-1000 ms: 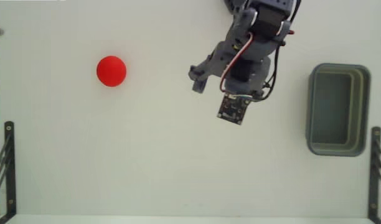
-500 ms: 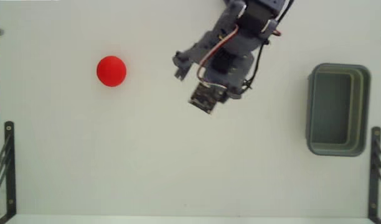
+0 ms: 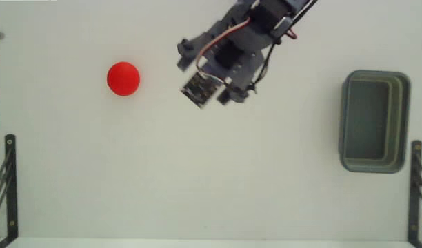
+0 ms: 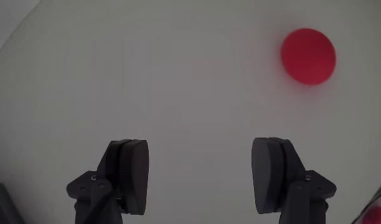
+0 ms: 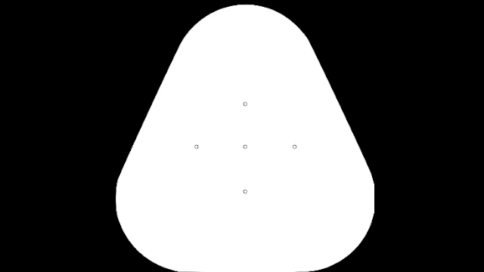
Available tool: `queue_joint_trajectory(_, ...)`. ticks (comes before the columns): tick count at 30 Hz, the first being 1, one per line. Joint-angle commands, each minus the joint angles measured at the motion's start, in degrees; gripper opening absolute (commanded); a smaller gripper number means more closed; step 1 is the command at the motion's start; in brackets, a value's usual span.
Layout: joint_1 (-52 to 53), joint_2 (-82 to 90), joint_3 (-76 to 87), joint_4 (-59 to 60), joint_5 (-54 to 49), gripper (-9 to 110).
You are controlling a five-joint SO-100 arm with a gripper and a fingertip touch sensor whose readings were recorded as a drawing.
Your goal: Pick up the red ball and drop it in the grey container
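Observation:
The red ball (image 3: 123, 78) lies on the white table at the left of the fixed view. In the wrist view the red ball (image 4: 308, 56) shows blurred at the upper right, well beyond the fingers. The grey container (image 3: 374, 120) stands hollow side up at the far right and holds nothing that I can see. My gripper (image 3: 201, 74) hangs over the table's upper middle, to the right of the ball and apart from it. The wrist view shows the gripper (image 4: 202, 152) open, both dark pads (image 4: 133, 168) wide apart, only bare table between them.
Black metal brackets stand at the lower left (image 3: 8, 180) and lower right (image 3: 415, 187) edges of the table. The arm reaches in from the top edge. White tabletop (image 3: 211, 179) stretches between ball and container.
The arm has swung left and slightly up, away from the container and closer to the ball. Ball and container have not moved.

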Motion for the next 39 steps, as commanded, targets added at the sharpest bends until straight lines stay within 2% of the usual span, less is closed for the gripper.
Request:
queue_joint_trajectory(1,2.95,2.19,0.3,1.1,0.18,110)
queue_joint_trajectory(14,10.85,2.19,0.3,1.1,0.18,110)
queue_joint_trajectory(39,18.29,2.19,0.3,1.1,0.18,110)
